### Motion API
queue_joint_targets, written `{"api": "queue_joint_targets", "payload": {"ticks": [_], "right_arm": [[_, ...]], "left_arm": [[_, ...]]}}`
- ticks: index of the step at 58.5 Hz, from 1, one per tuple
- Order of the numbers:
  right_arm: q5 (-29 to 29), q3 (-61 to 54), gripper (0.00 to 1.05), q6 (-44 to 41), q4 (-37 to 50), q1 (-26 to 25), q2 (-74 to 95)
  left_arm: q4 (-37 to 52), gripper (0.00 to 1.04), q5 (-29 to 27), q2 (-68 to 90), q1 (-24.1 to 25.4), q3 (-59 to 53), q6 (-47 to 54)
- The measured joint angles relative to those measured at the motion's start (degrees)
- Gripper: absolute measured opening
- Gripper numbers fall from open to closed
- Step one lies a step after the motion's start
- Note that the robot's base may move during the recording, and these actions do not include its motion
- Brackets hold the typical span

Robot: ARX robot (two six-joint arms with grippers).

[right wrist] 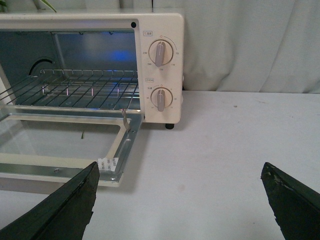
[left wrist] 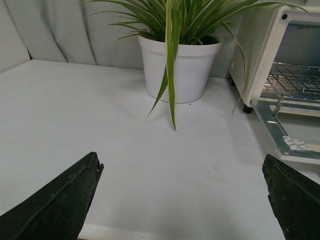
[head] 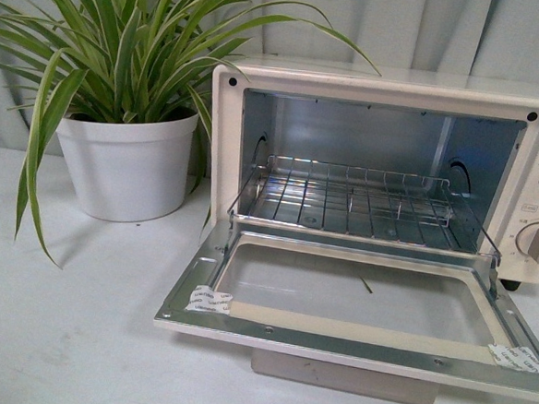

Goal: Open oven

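The cream-white oven (head: 370, 84) stands on the white table with its glass door (head: 355, 296) folded down flat. The wire rack (head: 348, 198) and metal interior show. Its bar handle (head: 345, 378) sits under the door's front edge. Two knobs (right wrist: 160, 54) are on its right panel. My left gripper (left wrist: 182, 187) is open and empty above the table, left of the oven (left wrist: 260, 55). My right gripper (right wrist: 180, 187) is open and empty, in front of the oven's right end (right wrist: 160, 20), one finger (right wrist: 65, 210) near the door's corner (right wrist: 112, 167). Neither gripper shows in the front view.
A striped-leaf plant in a white pot (head: 128, 169) stands left of the oven; its pot also shows in the left wrist view (left wrist: 180, 70). Grey curtain (right wrist: 250, 45) hangs behind. Bare white table (right wrist: 225, 150) lies to the oven's right.
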Motion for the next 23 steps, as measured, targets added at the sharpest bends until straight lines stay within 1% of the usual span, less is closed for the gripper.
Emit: {"api": "queue_joint_targets", "payload": {"ticks": [23], "right_arm": [[0.00,0.00,0.95,-0.02,0.00,0.00,0.00]], "left_arm": [[0.00,0.98,-0.02,0.00,0.00,0.00,0.02]]}}
